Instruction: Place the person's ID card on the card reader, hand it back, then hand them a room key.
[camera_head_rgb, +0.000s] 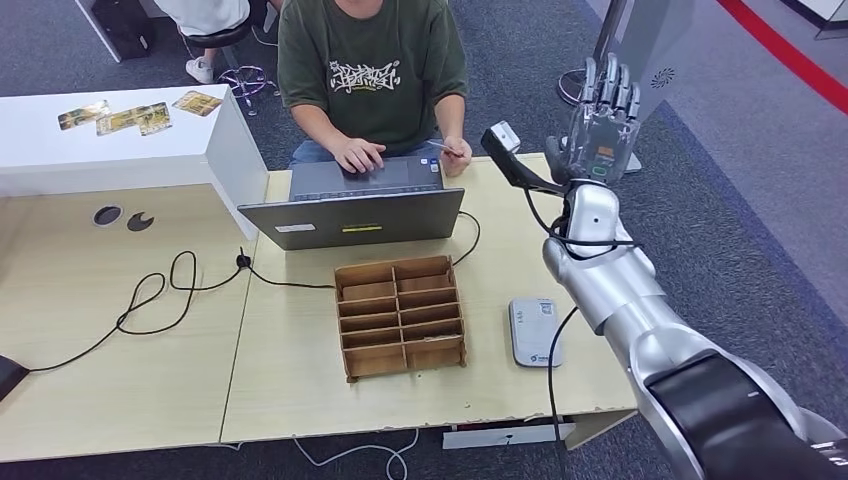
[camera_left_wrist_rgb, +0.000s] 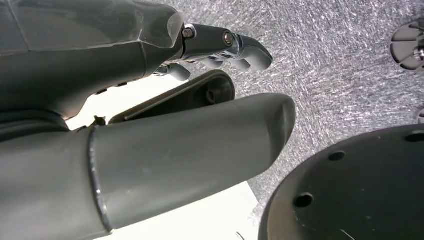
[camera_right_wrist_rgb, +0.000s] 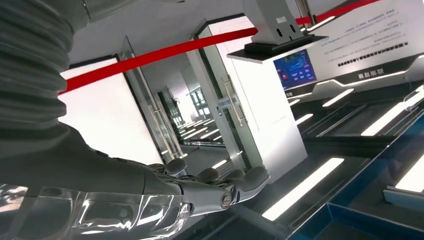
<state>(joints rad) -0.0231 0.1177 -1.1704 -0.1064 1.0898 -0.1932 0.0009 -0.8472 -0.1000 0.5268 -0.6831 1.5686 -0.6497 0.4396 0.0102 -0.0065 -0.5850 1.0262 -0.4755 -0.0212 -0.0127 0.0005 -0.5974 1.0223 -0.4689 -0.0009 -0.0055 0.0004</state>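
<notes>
Head view: we are raising our right hand (camera_head_rgb: 603, 110), fingers straight and holding nothing, beside the laptop (camera_head_rgb: 352, 205). The person is holding the ID card (camera_head_rgb: 447, 150) there; thin, stiff, slippery, so we are planning an edge pinch.

My right arm (camera_head_rgb: 620, 290) was polished silver with a black sleeve nearer the body, a black cable (camera_head_rgb: 553, 235) trailing along it, and a translucent-backed, silver-fingered right hand (camera_head_rgb: 603, 115).

Matt wooden organizer (camera_head_rgb: 402, 316), glossy plastic card reader (camera_head_rgb: 534, 332)
</notes>
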